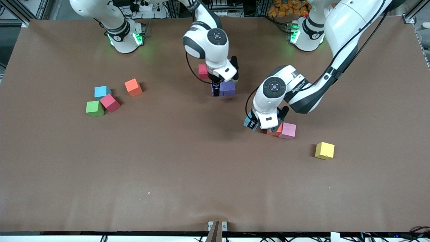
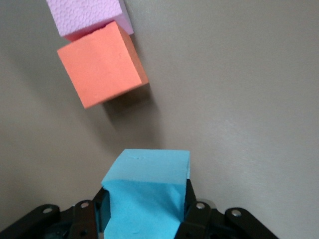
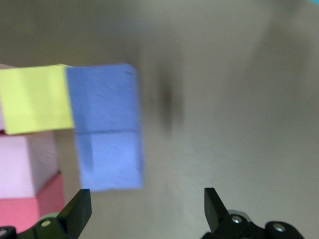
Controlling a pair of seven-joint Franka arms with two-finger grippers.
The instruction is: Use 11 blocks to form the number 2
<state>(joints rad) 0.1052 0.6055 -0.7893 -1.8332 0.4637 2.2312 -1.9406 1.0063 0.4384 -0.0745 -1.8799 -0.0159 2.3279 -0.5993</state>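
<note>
Front view showed the table (image 1: 67, 188) with loose blocks near its middle; the right gripper (image 3: 144, 209) hung spread wide over the purple blocks (image 1: 224, 89), while the left gripper (image 2: 144, 209) pinched a light blue block (image 2: 149, 189), probably light, squashy foam best squeezed on flat opposite faces.

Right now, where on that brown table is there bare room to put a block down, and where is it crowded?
The widest bare stretch is the table nearer the front camera than every block, and the middle between the green block and the left hand. It is crowded around the purple blocks under the right hand, and by the pink block.
</note>
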